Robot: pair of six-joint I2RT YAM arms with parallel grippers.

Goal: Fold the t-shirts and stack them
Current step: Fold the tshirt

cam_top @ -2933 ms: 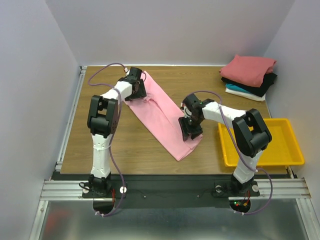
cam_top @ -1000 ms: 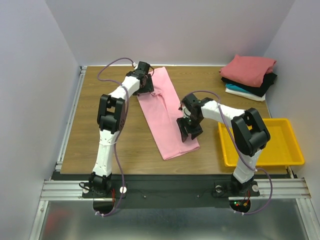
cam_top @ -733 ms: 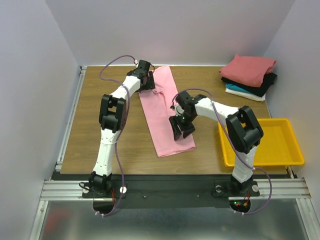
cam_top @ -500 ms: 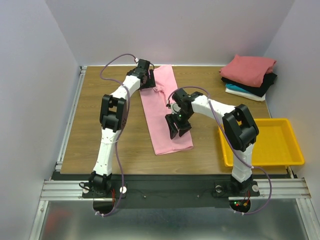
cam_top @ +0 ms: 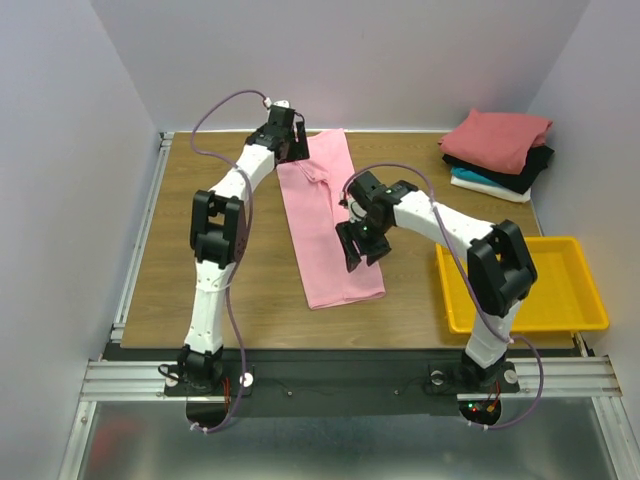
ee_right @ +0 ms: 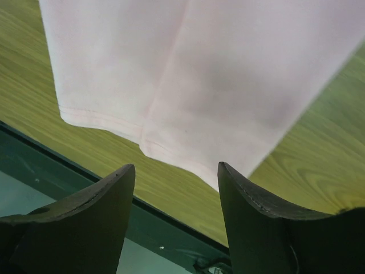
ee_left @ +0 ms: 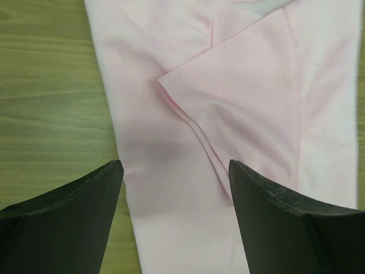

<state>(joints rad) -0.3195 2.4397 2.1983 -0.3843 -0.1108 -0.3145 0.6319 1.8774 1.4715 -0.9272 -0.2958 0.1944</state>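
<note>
Pink t-shirt point(cam_top: 318, 230): narrow strip, long axis far-to-near, hem nearest.

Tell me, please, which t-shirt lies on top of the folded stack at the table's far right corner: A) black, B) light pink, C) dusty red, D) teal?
C: the dusty red t-shirt tops the stack, with the black t-shirt and teal t-shirt showing beneath it.
</note>
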